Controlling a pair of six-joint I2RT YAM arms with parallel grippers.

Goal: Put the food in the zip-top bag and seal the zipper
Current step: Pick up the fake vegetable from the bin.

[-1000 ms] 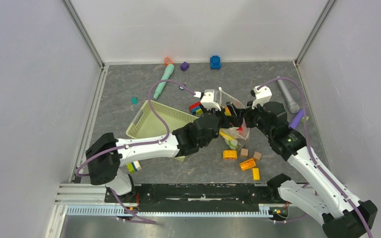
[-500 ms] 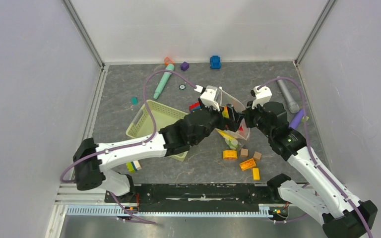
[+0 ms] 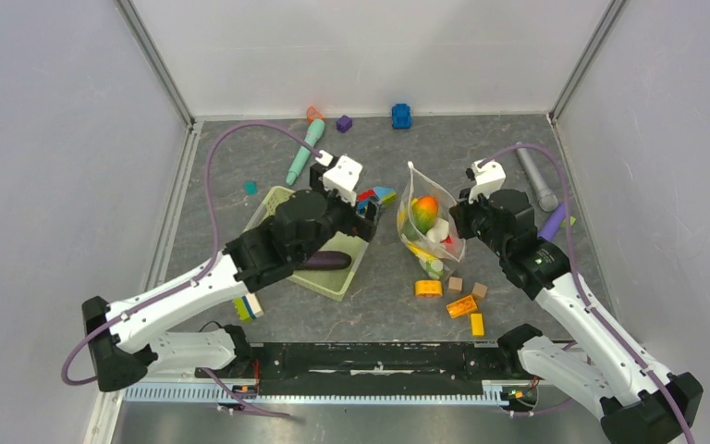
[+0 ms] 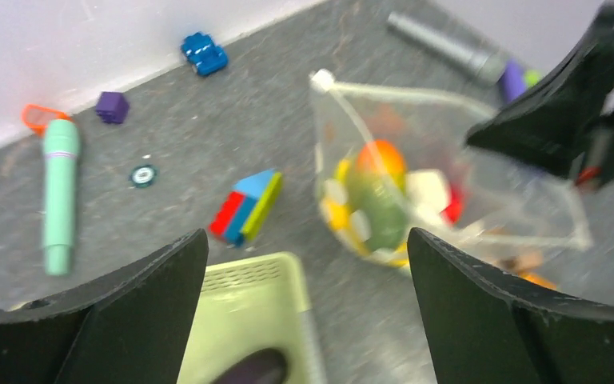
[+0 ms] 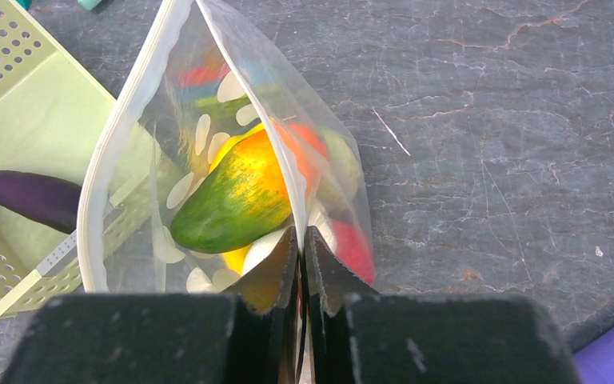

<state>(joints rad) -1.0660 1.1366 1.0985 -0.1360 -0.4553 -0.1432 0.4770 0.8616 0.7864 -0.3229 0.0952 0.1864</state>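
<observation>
The clear dotted zip-top bag (image 3: 432, 242) stands open at mid-table, holding the orange-green mango (image 3: 423, 213), a red piece and yellow and white pieces. My right gripper (image 5: 300, 236) is shut on the bag's right edge and holds it up. The whitish zipper (image 5: 104, 160) gapes around the mango (image 5: 236, 192). My left gripper (image 4: 305, 240) is open and empty above the pale green basket (image 4: 240, 320), left of the bag (image 4: 416, 160). The dark purple eggplant (image 3: 325, 262) lies in the basket (image 3: 344, 279).
A red-blue-green block (image 3: 374, 196) lies between basket and bag. Orange and tan blocks (image 3: 460, 306) lie in front of the bag. A teal stick (image 3: 303, 153), purple cube (image 3: 344, 123) and blue toy (image 3: 401, 116) lie at the back, a grey cylinder (image 3: 536, 180) at the right.
My left arm has pulled back leftward from the bag's mouth to over the basket. The mango now shows inside the bag. My right gripper has kept its hold.
</observation>
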